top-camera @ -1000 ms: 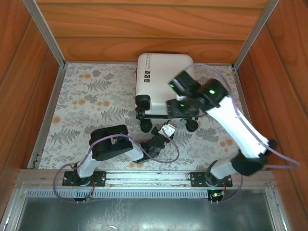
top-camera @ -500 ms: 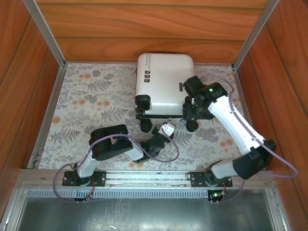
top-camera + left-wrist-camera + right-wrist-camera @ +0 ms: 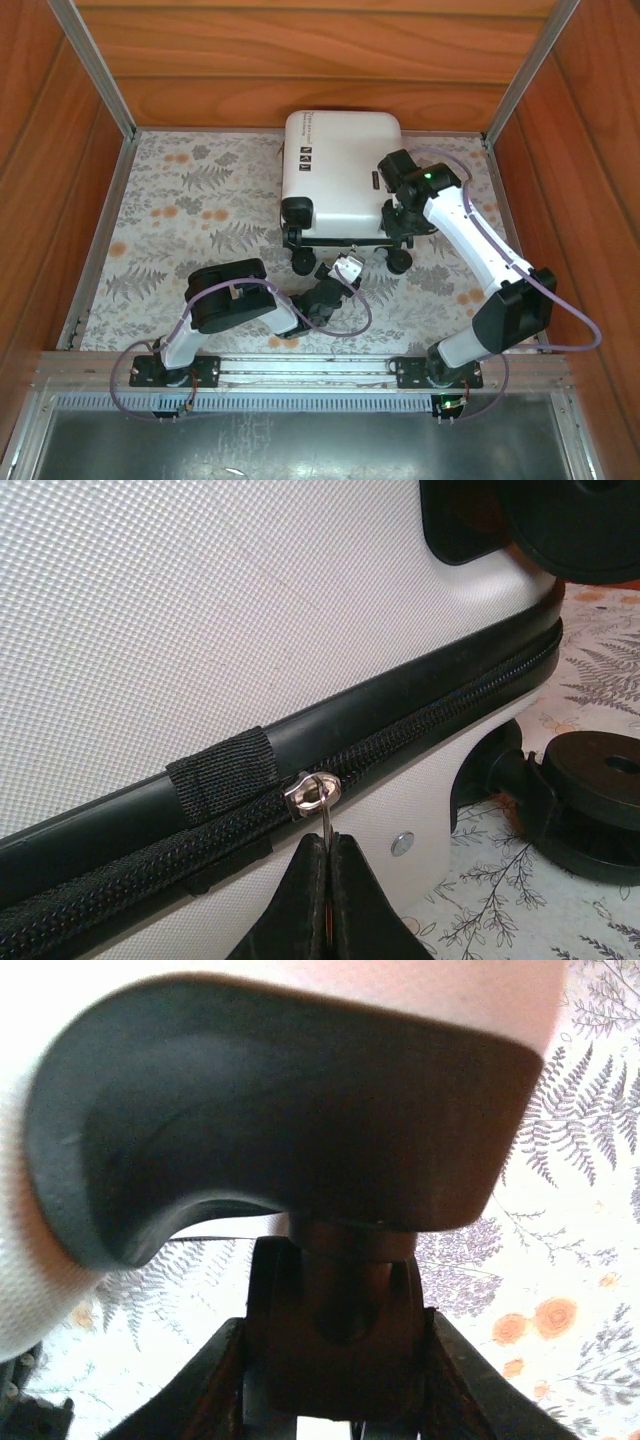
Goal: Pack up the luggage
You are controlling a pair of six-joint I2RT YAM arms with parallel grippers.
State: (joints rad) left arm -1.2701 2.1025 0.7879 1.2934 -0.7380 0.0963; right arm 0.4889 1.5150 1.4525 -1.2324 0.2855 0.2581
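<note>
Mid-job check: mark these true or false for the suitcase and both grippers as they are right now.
1. The left gripper pinches the zipper pull. True.
2. The suitcase stands upright on its wheels. False: it lies flat on the table, wheels toward the arms.
3. The right gripper is at the suitcase's far left corner. False: it is at the near right corner, by a wheel.
4. The suitcase lid is down. True.
</note>
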